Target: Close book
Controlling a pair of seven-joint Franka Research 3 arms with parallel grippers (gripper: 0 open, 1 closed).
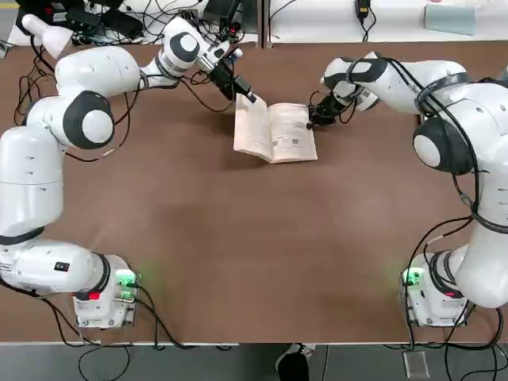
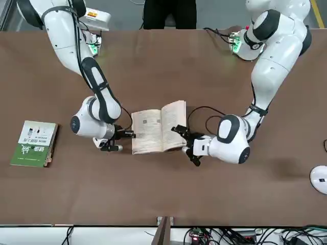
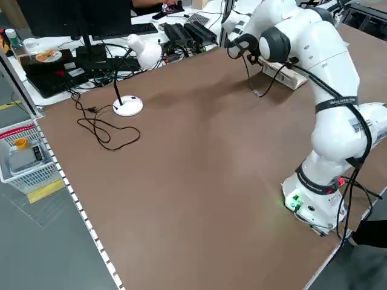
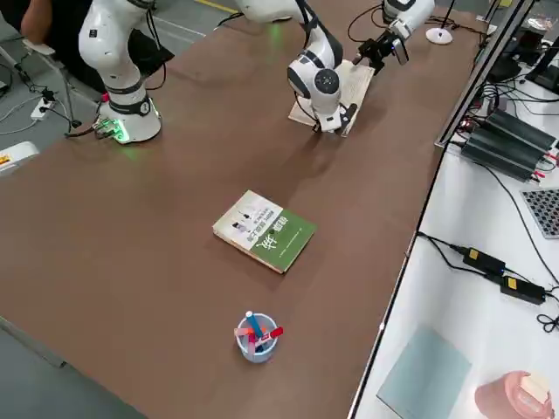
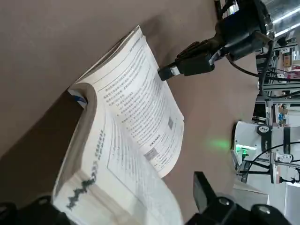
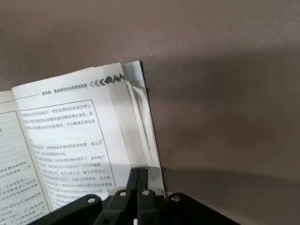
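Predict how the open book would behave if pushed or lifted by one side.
The open book would probably flex: its pages bow in a soft curve. Lifted by one side, the other half would likely sag or swing, since it bends at the spine. Lying flat, it seems unlikely to roll.

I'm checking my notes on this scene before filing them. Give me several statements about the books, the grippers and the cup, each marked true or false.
1. The book with the printed text pages lies open. True.
2. The green-and-white book lies open too. False: it is closed.
3. The right gripper is at the open book with its fingers spread wide. False: it is at the book's side edge, but its fingers are shut.
4. The left gripper, at the opposite side of the open book, has its fingers apart. True.
5. The cup is empty. False: pens stand in it.
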